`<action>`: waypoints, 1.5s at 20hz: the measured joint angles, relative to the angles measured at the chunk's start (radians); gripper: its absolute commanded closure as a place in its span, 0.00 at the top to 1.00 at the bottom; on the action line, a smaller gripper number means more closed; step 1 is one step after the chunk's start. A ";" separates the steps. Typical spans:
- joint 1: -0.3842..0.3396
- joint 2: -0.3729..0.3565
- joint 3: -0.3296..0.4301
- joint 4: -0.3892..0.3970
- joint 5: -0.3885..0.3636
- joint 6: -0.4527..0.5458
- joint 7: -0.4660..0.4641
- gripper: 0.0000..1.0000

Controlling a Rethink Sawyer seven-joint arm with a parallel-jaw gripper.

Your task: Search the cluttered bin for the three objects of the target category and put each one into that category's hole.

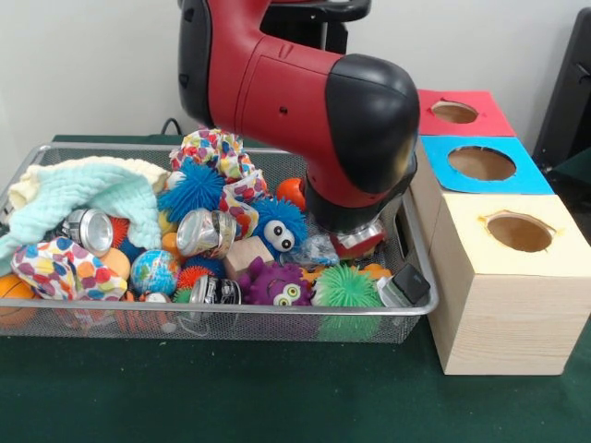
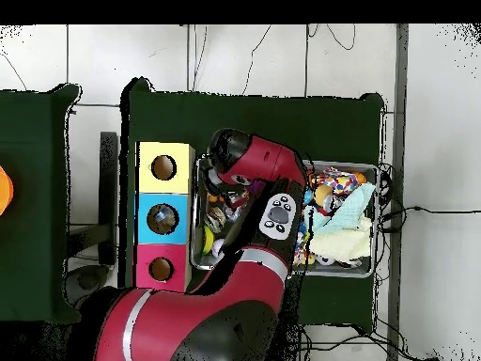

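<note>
The silver wire mesh bin is full of mixed toys: spiky blue and green balls, a purple monster, a blue furry monster, shiny metal cans, a globe ball and a wooden block. My gripper is down inside the bin's right end, mostly hidden under the arm's black wrist, among crinkly clear plastic. In the overhead view the arm covers the middle of the bin.
Three pale wooden boxes stand beside the bin, with round holes in a yellow top, a blue top and a red top. A mint cloth and a dotted fabric pouch lie at the bin's left end.
</note>
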 measured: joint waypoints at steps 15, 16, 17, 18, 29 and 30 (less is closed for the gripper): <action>-0.016 0.009 0.000 -0.001 0.002 -0.039 0.000 1.00; -0.016 0.009 0.000 -0.001 0.003 -0.039 0.000 1.00; -0.016 0.009 0.000 -0.001 0.003 -0.039 0.000 1.00; -0.016 0.009 0.000 -0.001 0.003 -0.039 0.000 1.00; -0.020 0.012 0.000 -0.001 0.012 -0.038 0.000 1.00; -0.021 0.012 0.000 -0.001 0.013 -0.038 0.000 1.00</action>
